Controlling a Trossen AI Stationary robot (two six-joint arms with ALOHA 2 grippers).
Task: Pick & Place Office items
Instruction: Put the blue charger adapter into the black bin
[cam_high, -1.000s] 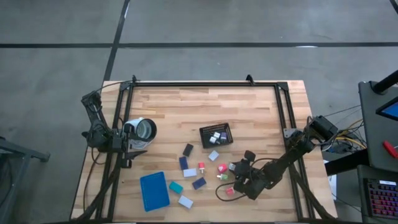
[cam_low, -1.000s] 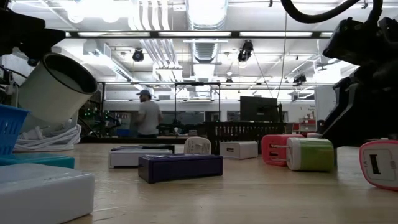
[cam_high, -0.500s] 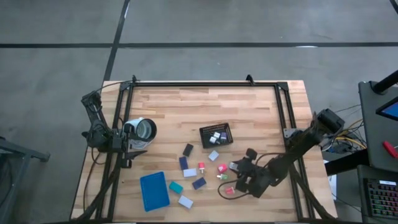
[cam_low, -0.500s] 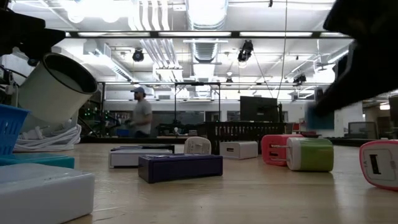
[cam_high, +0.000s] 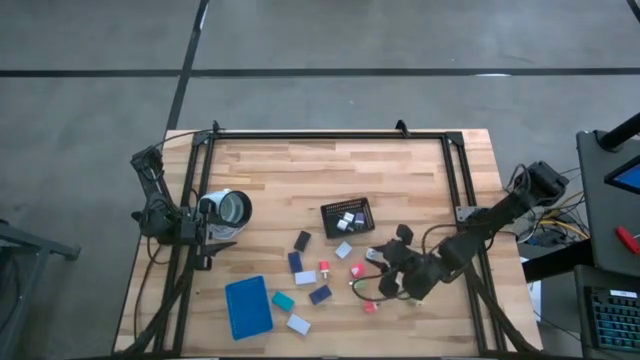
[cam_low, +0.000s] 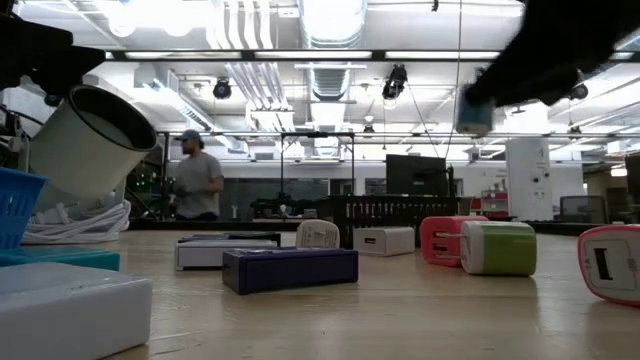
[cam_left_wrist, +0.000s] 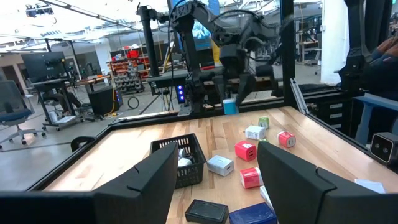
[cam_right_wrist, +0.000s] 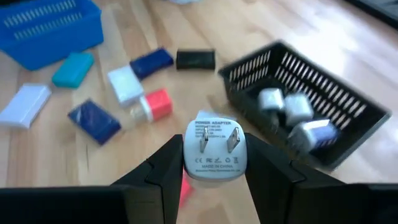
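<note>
My right gripper (cam_right_wrist: 214, 163) is shut on a pale blue plug adapter (cam_right_wrist: 214, 144) with two metal prongs. It hangs above the table's near right part (cam_high: 382, 260), between the loose items and the black mesh basket (cam_high: 347, 217). The low view shows the adapter (cam_low: 473, 113) high above the wood. Other office items lie flat on the table: navy blocks (cam_high: 295, 262), a teal block (cam_high: 283, 299), a white block (cam_high: 298, 323), red and pink plugs (cam_high: 357, 270), and a green one (cam_low: 498, 248). My left gripper (cam_left_wrist: 214, 186) waits open at the left edge. My right gripper pinches the adapter by two opposite sides of its body (cam_right_wrist: 191, 155), one finger (cam_right_wrist: 163, 168) on each side. The pronged face (cam_right_wrist: 214, 140) is turned toward the wrist camera. The adapter is lifted clear of the table; the fingers slant downward over the items.
The basket (cam_right_wrist: 298, 118) holds several white plugs. A blue tray (cam_high: 248, 306) lies at the near left. A white cup-like cylinder (cam_high: 228, 208) sits by the left arm. A black frame (cam_high: 330, 135) borders the table. A person (cam_low: 195, 180) is in the room beyond.
My right gripper has risen from table height with the adapter, lifting it clear, and has moved toward the far edge and the basket. The left arm has kept still. The person in the background has walked toward the picture's left.
</note>
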